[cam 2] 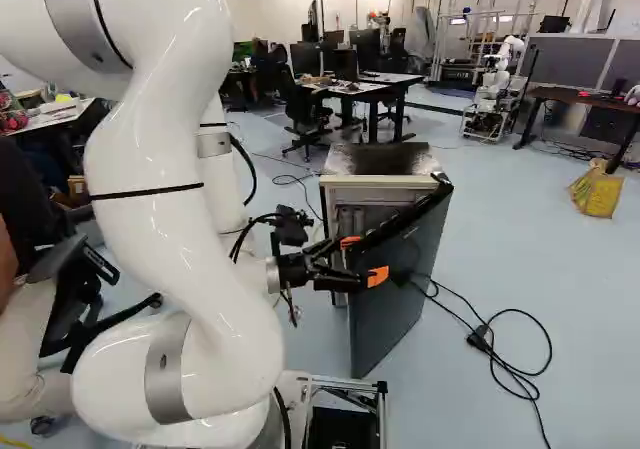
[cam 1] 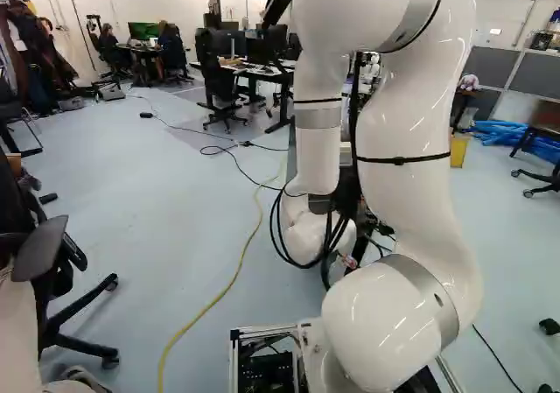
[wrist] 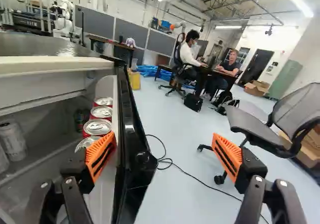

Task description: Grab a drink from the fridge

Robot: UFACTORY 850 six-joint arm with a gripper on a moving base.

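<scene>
Orange pads (wrist: 101, 154) wide apart, and the gripper (wrist: 164, 138) is empty, released, nothing in its grasp! One finger reaches in behind the black fridge door (cam 2: 392, 304), over the row of drink cans (wrist: 98, 127); the other stands out over the floor, with the door's edge between them. Is the near finger brushing the door or the first can? Can't tell from here.

Those cans line the inside of the door, tops up, just beyond that finger, and a pale can (wrist: 13, 141) sits deeper inside on the cabinet side. Around them, the fridge (cam 2: 376, 159) takes the middle of the right base view, its door ajar, the white arm (cam 1: 407, 148) bending down to it from the upper left.

So we're at the opening stage, I'd say, no drink picked yet. Next call: swing that door wider from the inside, back clear of its edge, then turn to face the cans and close on one. Careful, though: a clumsy sweep could knock the nearest can or let the door swing back.
</scene>
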